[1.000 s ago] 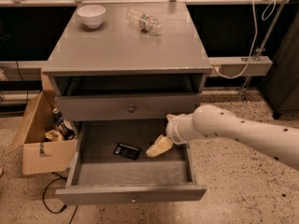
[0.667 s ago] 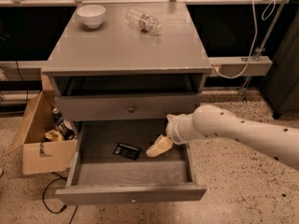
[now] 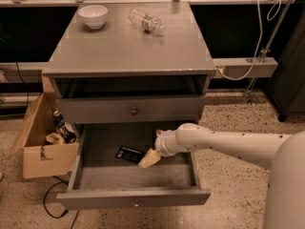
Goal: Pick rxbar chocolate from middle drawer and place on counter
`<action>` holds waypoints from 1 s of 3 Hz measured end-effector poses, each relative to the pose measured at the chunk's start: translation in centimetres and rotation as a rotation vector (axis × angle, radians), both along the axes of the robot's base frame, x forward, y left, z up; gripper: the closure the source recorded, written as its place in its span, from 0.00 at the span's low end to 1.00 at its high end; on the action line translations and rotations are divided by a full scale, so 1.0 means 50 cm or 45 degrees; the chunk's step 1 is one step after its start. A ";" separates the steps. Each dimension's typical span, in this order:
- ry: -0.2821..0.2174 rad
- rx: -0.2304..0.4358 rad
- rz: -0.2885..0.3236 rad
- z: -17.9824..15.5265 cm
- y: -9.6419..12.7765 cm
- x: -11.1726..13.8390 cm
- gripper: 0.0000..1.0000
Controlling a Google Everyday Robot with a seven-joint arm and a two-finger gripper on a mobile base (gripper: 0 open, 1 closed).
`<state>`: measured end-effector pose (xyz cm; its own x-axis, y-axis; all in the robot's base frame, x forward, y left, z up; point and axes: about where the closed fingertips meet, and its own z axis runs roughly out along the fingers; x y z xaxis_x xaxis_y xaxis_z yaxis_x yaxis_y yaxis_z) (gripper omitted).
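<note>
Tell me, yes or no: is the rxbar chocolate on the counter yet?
No, the rxbar chocolate lies inside the open middle drawer, close beside the gripper, while the counter holds a bowl and a bottle.

arm (image 3: 233, 144): white, single, enters from near right, stretched leftward toward scene centre, nearly level | wrist (image 3: 167, 143): rounded joint at arm's left end, bent downward | hand (image 3: 149, 159): pale yellow, low at scene centre, just below-left of wrist, tilted down-left

Dim warm light, jaws in shadowed middle drawer (image 3: 124, 178)
</note>
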<state>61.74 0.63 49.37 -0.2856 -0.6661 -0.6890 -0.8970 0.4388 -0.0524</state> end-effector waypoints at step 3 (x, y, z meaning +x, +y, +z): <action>0.003 0.152 0.150 -0.180 0.191 0.047 0.00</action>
<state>64.07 10.19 40.38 -0.2121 -0.6088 -0.7644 -0.9428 0.3334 -0.0040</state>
